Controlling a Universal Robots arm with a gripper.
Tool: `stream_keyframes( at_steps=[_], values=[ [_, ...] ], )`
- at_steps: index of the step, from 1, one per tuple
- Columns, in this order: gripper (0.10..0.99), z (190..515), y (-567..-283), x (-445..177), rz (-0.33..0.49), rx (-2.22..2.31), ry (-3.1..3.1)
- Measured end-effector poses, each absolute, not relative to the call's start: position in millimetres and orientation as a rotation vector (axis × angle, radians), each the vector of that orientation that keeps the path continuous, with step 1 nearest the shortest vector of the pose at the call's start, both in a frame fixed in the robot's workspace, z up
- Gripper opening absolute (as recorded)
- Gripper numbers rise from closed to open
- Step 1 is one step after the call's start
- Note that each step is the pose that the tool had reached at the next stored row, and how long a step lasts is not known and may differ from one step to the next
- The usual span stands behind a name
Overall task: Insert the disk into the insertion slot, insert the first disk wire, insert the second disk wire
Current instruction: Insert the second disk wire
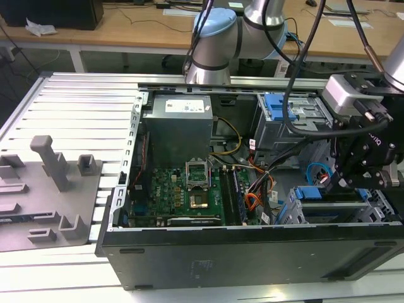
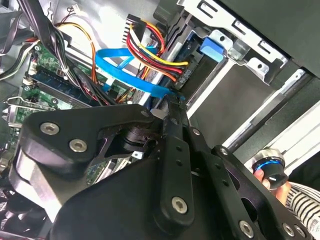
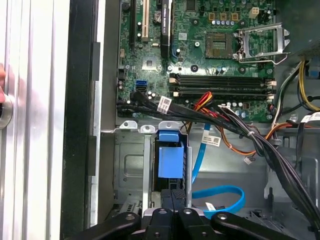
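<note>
the disk [image 3: 169, 159], framed by its bright blue carrier, sits inside the insertion slot [image 3: 131, 167], the grey sheet-metal cage at the front corner of the open computer case [image 1: 252, 252]. in the first wrist view its long axis runs from the hand toward the motherboard [image 3: 210, 55], with the blue carrier end pointing at the board. in the exterior view the carrier's blue edge [image 1: 309, 193] shows in the cage at that view's right, just below the hand [image 1: 344, 180].

the hand [image 3: 172, 200] is directly over the near end of the disk, its black fingers [image 3: 167, 197] pressed close together with something thin and dark between them; what it grips i cannot tell. a flat blue cable [image 3: 220, 197] loops just beside the fingers, and in the second wrist view the same blue cable [image 2: 132, 75] runs to the fingertip beside a bundle of red, yellow and black wires [image 2: 150, 45].

the case lies on its side on a slatted aluminium desk [image 1: 76, 107].
</note>
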State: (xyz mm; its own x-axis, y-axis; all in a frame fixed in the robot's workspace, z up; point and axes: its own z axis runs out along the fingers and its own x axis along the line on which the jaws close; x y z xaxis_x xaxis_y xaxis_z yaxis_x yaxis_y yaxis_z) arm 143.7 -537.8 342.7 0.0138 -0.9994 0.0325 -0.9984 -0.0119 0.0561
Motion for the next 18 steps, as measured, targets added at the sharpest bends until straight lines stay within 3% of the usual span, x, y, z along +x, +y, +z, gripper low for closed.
stream_keyframes(
  at_steps=[18],
  values=[
    [0.106, 342.2, -535.2, 144.2, -0.068, 2.217, -2.175]
  ],
)
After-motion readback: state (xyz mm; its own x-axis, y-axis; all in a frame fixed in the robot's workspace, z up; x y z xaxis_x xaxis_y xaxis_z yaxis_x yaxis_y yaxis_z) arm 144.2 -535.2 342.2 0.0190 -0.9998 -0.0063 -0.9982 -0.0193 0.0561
